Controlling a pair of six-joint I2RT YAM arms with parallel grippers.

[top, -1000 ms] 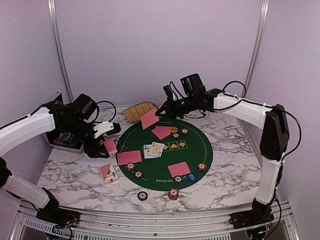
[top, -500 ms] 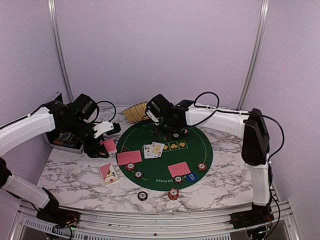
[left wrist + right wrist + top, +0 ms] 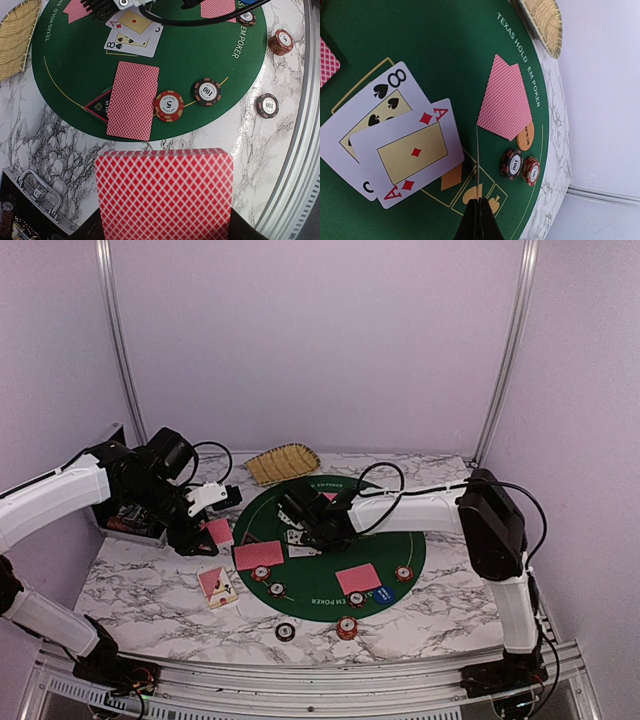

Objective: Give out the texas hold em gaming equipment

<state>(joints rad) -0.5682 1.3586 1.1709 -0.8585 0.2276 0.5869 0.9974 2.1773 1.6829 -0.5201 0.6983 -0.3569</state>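
My left gripper (image 3: 207, 526) is shut on a deck of red-backed cards (image 3: 165, 192), held above the marble left of the green poker mat (image 3: 395, 538). My right gripper (image 3: 480, 207) is shut on a single card (image 3: 476, 157), seen edge-on, low over the mat's printed card boxes. It is right beside the face-up 8 of spades (image 3: 367, 127) and ace of diamonds (image 3: 412, 150). Face-down cards (image 3: 505, 97) lie by the orange button (image 3: 525, 136) and two chips (image 3: 512, 163). A black triangular button (image 3: 96, 105) lies partly under a face-down card (image 3: 132, 100).
A yellow woven basket (image 3: 283, 462) sits behind the mat. A black case (image 3: 125, 518) stands at the left edge. Chips (image 3: 346, 626) and a blue button (image 3: 383, 592) lie along the mat's near rim. A card box (image 3: 217, 586) lies on the marble.
My right arm has moved almost straight down, bringing its card beside the face-up cards. My left arm has not moved.
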